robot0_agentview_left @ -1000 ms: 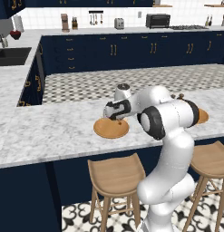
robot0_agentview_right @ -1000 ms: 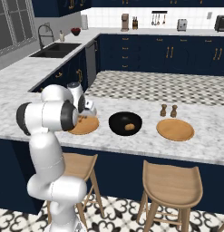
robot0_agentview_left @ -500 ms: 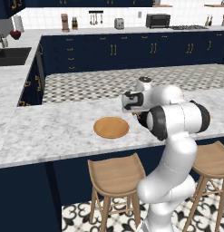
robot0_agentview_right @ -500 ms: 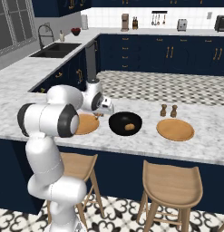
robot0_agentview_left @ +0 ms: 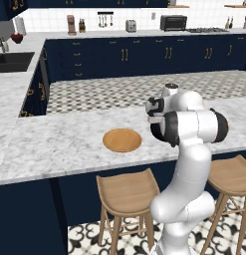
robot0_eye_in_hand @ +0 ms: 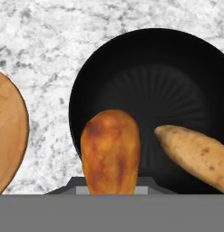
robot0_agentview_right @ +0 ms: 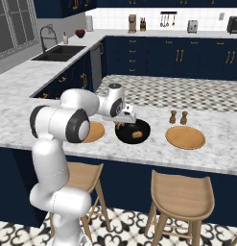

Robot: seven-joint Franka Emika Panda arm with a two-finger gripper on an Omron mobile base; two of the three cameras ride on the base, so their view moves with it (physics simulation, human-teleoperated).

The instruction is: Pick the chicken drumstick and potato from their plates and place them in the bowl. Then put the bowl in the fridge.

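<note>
My gripper [robot0_eye_in_hand: 111, 183] is shut on the chicken drumstick [robot0_eye_in_hand: 111, 152], an orange-brown piece that hangs over the near rim of the glossy black bowl [robot0_eye_in_hand: 168, 77]. Inside the bowl lies the tan potato [robot0_eye_in_hand: 195, 156]. In the right base view the gripper [robot0_agentview_right: 123, 123] hovers at the left edge of the bowl [robot0_agentview_right: 145, 127], and the potato [robot0_agentview_right: 137, 134] shows inside it. One bare wooden plate [robot0_agentview_right: 94, 132] sits left of the bowl, the other plate [robot0_agentview_right: 185, 137] to its right. The left base view has the first plate [robot0_agentview_left: 122, 140] left of the arm; the bowl is hidden behind the arm.
Two small shakers [robot0_agentview_right: 178, 116] stand behind the right plate on the marble island counter [robot0_agentview_right: 53, 129]. Wooden stools [robot0_agentview_right: 180, 194] stand under its front edge. A sink [robot0_agentview_right: 60, 52] sits on the far left counter, with navy cabinets behind.
The arm has swung from over the left plate across to the bowl, carrying the drumstick with it. That plate now lies bare.
</note>
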